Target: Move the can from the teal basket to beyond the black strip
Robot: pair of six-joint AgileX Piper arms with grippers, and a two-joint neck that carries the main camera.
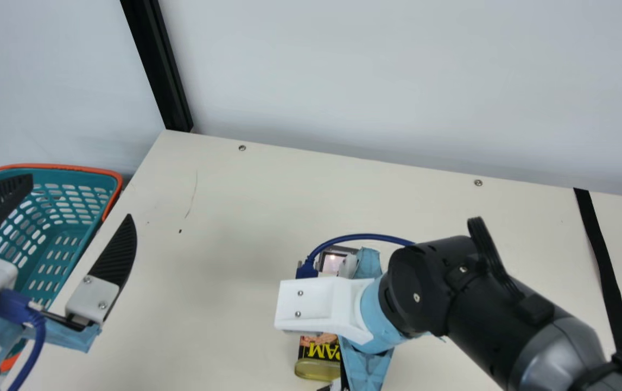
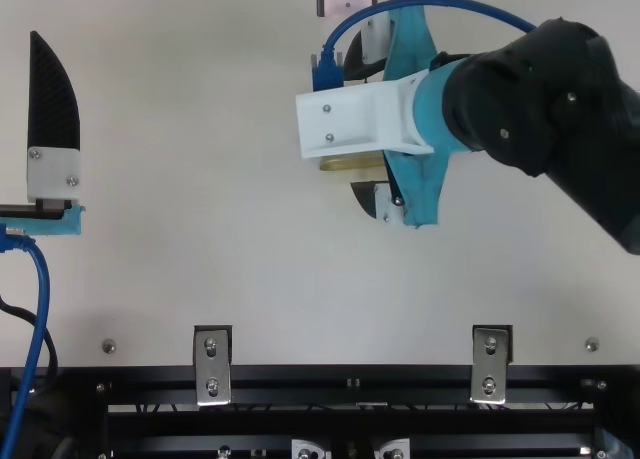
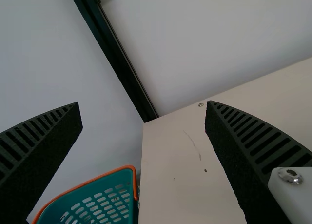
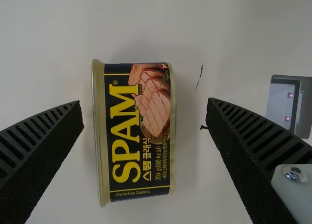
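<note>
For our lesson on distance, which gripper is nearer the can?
Right: the right gripper is over the can, fingers open on either side; the left gripper is away by the teal basket.

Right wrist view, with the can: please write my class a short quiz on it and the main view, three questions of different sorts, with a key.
1. Fill in: in the main view, the teal basket has a rim coloured ____.

2. Choose: which claw is open above the can?
a) the left claw
b) the right claw

3. True or false: the can lies inside the basket.

Key: 1 orange; 2 b; 3 false.
</note>
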